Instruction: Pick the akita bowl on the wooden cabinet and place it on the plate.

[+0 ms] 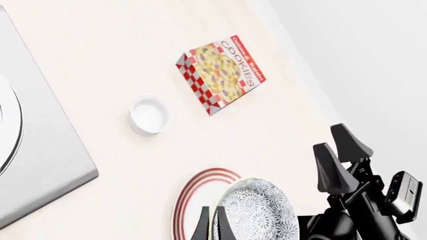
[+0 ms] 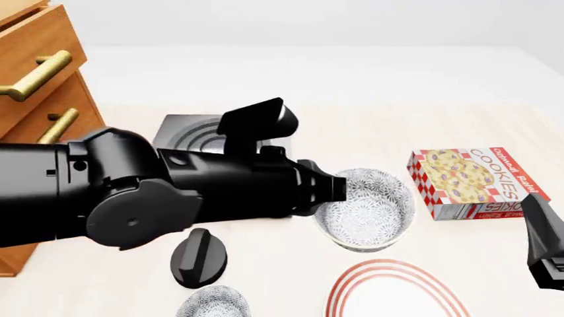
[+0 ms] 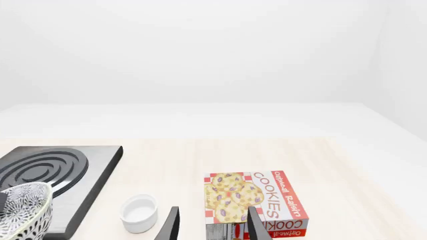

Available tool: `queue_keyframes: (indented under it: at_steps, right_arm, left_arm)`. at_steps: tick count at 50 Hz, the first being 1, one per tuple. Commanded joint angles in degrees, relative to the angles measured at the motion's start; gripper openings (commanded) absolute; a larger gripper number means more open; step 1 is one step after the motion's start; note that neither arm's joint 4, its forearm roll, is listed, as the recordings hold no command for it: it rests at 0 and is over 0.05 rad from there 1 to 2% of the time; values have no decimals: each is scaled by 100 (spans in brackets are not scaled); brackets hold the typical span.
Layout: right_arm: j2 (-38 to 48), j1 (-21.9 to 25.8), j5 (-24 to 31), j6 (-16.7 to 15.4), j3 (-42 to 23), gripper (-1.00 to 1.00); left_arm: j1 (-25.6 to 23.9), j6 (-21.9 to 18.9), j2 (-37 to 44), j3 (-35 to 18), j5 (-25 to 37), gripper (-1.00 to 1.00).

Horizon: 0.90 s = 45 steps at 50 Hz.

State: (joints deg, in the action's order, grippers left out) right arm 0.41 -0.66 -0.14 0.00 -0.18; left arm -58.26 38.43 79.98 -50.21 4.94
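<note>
My left gripper [image 1: 212, 225] is shut on the rim of the akita bowl [image 1: 257, 210], a speckled black-and-white bowl, and holds it off the table. In the front view the akita bowl [image 2: 366, 208] hangs just beyond the plate [image 2: 397, 290], a white plate with red rings at the near edge. The left wrist view shows the bowl overlapping the plate [image 1: 197, 192]. The wooden cabinet [image 2: 35, 79] stands at the far left, behind my left arm. My right gripper [image 3: 212, 227] is open and holds nothing, near the cookies box.
A cookies box [image 2: 476, 185] lies at the right. The grey burner [image 2: 198, 132] sits behind my left arm, and a small white cup [image 1: 148, 115] stands between it and the box. A second speckled bowl [image 2: 211, 304] rests at the near edge.
</note>
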Motion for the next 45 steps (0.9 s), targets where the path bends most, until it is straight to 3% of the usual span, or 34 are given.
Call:
queue_keyframes:
  at_steps: [1,45]
  right_arm:
    - [2,1,0,2,0,100]
    - [-17,-2,18,1,-1,100]
  left_arm:
    - [29,-7,138,-23,-121,-100]
    - [9,47,688,47,-530,-100]
